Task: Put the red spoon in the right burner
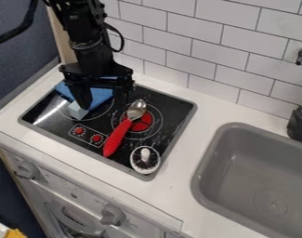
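Your hand (103, 105) is released, fingers spread apart over the stovetop's (52, 122) left part. The red-handled spoon (119, 135) lies in view just right of the hand and slants toward the front, apart from it. Its shiny metal bowl is nearest you, on the right burner (142, 123), which has a red centre; the ribbed handle runs off past the ring. You've got a blue cloth (101, 96), soft-looking, under the hand, and a pale blue block (77, 110) at the left finger. Farther right and frontward: a round white-rimmed item (145, 160), dark radiating lines, white knob. Stovetop glossy black, grey rim, on a smooth white desk (212, 111). Well right of the hand, a rounded grey sink (222, 139). Glossy white tiles (193, 43) behind.
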Motion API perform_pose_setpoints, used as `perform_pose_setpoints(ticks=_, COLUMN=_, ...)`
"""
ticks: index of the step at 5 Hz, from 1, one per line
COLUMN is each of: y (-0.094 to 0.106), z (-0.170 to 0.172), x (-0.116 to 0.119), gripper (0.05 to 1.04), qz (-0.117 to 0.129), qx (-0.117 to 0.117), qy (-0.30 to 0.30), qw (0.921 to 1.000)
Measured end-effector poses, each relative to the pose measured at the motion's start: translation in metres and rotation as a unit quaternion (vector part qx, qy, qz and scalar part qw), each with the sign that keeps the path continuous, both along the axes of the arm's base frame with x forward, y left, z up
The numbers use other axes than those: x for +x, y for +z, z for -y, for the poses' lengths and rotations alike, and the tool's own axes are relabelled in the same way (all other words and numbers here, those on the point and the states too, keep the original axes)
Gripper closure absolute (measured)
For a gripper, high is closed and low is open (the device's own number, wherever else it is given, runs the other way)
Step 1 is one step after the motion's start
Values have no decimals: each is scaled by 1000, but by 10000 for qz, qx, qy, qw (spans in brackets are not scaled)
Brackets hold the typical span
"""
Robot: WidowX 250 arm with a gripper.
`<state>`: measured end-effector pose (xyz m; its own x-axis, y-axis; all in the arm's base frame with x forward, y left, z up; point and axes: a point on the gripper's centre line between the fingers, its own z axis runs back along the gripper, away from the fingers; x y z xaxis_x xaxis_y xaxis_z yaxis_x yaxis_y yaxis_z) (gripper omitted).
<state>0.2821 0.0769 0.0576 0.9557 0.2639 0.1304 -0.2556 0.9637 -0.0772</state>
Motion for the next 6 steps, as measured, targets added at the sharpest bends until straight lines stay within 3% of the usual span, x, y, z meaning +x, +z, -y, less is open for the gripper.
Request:
perform_pose_setpoints(ticks=1, y=-8, z=1, x=-2, gripper=83, qz=-147, qx=-52, qy=29, qw=9999)
perform_pose_setpoints(ticks=2, y=-29, z=-14, x=8, gripper=83, qz=-538, qx=-71, qy=371, qw=9978)
perform_pose_setpoints(ticks=4, y=-50, z=-13, x=15, gripper=83, qz=-678, qx=294, qy=245, qw=9970)
perform_pose_setpoints(ticks=5, y=-56, z=-4, x=21, gripper=83, qz=-593, qx=367, qy=116, qw=9975)
perform_pose_setpoints(ticks=6, y=-72, z=2, x=20, gripper=83, qz=-821, qx=357, qy=109, qw=9959)
